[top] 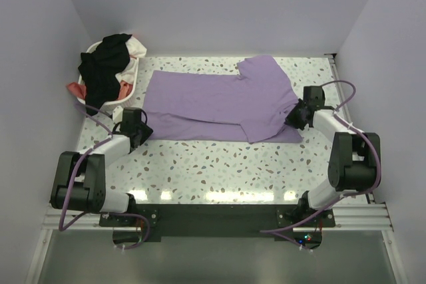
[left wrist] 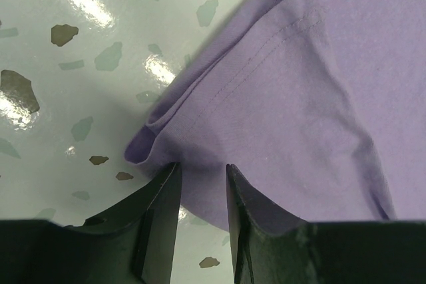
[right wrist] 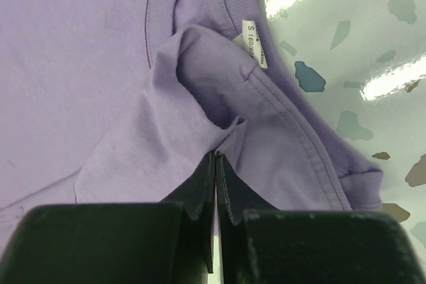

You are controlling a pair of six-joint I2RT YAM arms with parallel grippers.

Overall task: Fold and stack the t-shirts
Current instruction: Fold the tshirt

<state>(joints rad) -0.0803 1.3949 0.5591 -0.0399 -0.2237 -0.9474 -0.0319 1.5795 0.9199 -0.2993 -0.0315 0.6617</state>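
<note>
A lavender t-shirt lies spread across the table, with one sleeve side folded over. My right gripper sits at its right end. In the right wrist view the gripper is shut on a raised pinch of the cloth just below the collar and the white neck label. My left gripper is at the shirt's near left corner. In the left wrist view its jaws stand apart astride the hemmed edge of the shirt, without squeezing it.
A white laundry basket stands at the back left, holding black, coral and white t-shirts. The speckled tabletop runs bare between the shirt and the arm bases. Walls close in the left, right and back.
</note>
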